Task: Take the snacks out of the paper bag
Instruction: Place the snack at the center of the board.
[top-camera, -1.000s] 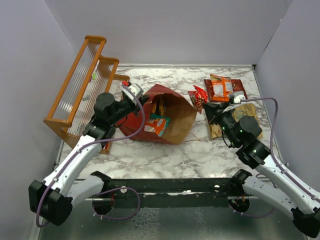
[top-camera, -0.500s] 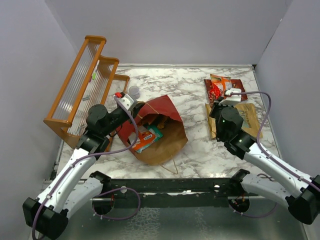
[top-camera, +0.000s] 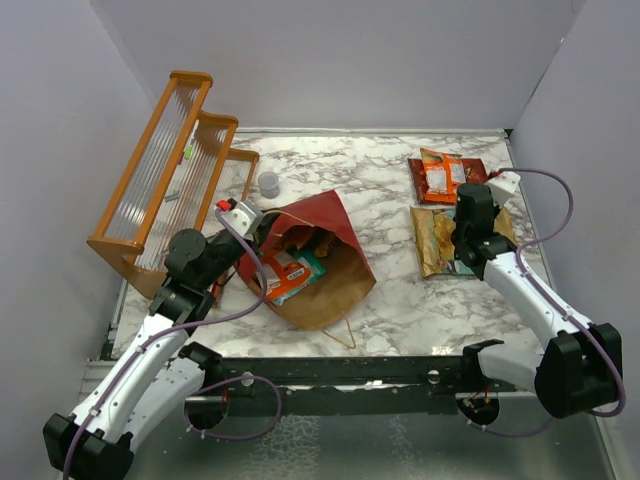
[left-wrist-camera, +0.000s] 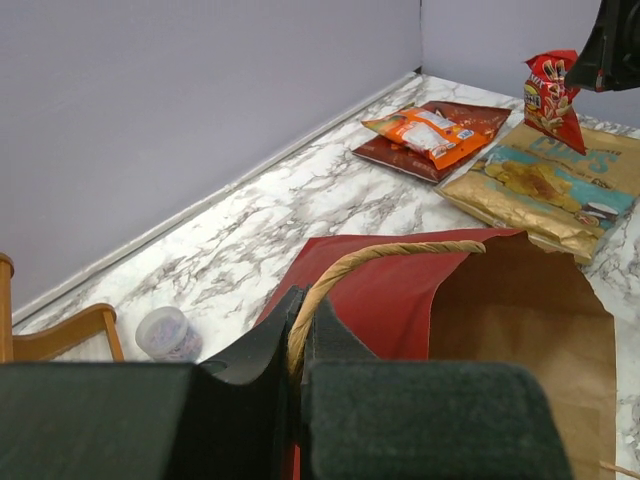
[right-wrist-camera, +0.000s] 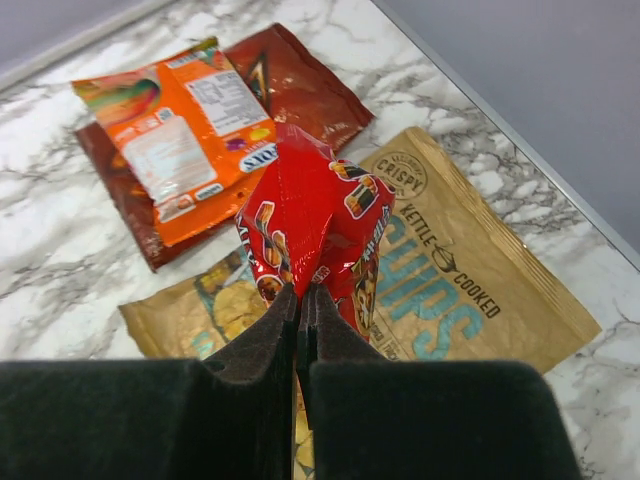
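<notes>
Inside paper bag (top-camera: 345, 222), packets (top-camera: 290, 275) half hidden, left gripper (left-wrist-camera: 300, 325) clamps handle (left-wrist-camera: 400, 254), right gripper (right-wrist-camera: 300, 300) pinches red packet (right-wrist-camera: 318, 215).

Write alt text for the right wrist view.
The right gripper pinches a small red packet, holding it above a gold chip bag. An orange packet lies on a dark red bag on the marble table.

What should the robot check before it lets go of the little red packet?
1. Right gripper shut on the small red packet: ok.
2. Packet is outside the paper bag, over the chip bag: ok.
3. Left gripper pinching the twine handle: ok.
4. Bag mouth open: ok.
5. Bag emptied: not ok, packets lie inside.
6. Packet touching the chip bag: cannot tell.
</notes>
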